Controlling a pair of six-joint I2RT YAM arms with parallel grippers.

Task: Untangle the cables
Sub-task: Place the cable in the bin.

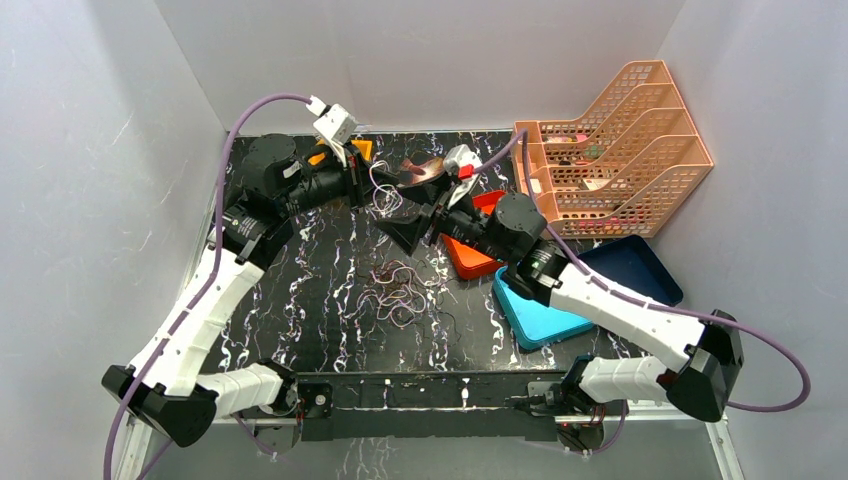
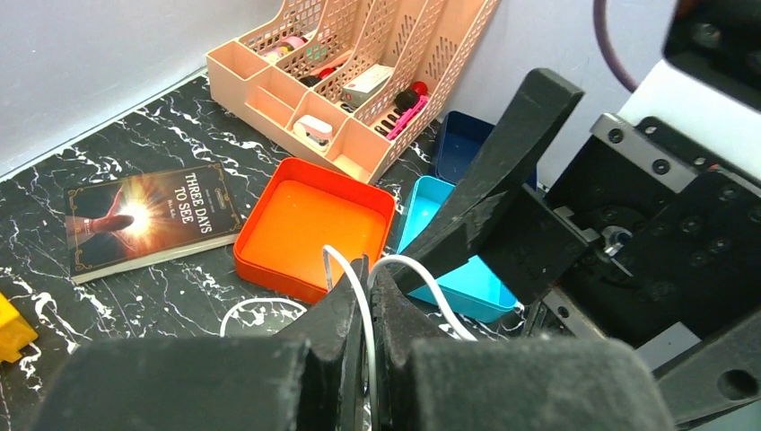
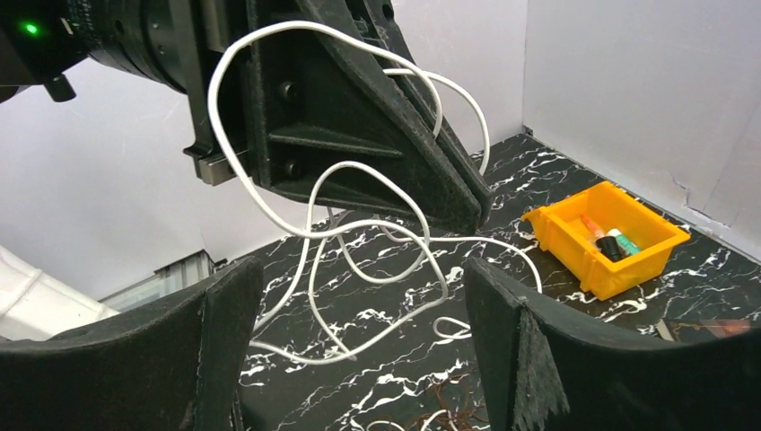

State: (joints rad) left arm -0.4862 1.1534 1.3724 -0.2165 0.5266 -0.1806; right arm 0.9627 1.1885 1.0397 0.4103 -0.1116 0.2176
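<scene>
My left gripper (image 2: 370, 278) is shut on a whitish cable (image 2: 366, 310), which runs up between its fingertips and arcs over both sides. From it the whitish cable (image 3: 359, 229) hangs in loose loops, the lowest clear of the table. My right gripper (image 3: 359, 332) faces those loops with its jaws wide open and nothing between them; the loops hang just beyond its fingertips. In the top view the left gripper (image 1: 372, 192) and right gripper (image 1: 395, 220) meet at the back centre. The dark cables (image 1: 398, 290) lie in a tangle on the table below.
An orange tray (image 2: 310, 220), a light blue tray (image 2: 449, 265) and a dark blue tray (image 1: 640, 265) lie right of the grippers. A peach file rack (image 1: 615, 140) stands at the back right. A book (image 2: 148, 215) and a yellow bin (image 3: 606, 235) sit near the back wall.
</scene>
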